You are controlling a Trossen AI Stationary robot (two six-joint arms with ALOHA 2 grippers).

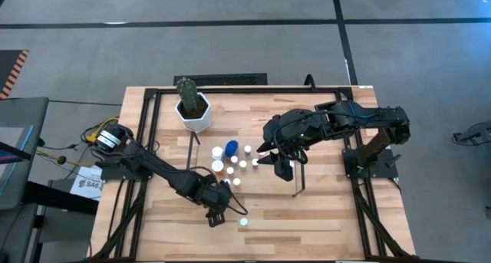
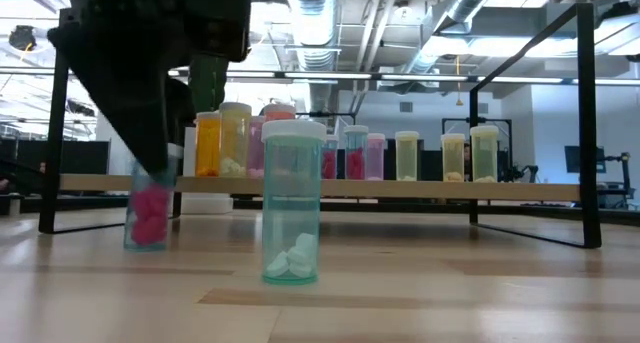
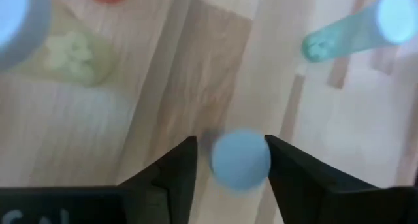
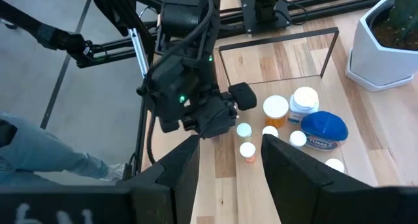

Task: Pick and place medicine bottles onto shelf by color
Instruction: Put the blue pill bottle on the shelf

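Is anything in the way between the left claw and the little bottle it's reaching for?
No, nothing visible is in the way. The left gripper is right around the pink-filled bottle, whose cap sits between its open fingers. The teal bottle stands apart on the table, off to one side.

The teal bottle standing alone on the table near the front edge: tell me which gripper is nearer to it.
Left. The left gripper is just beside the teal bottle, around a pink-filled bottle. The right gripper hangs farther back, over the shelf.
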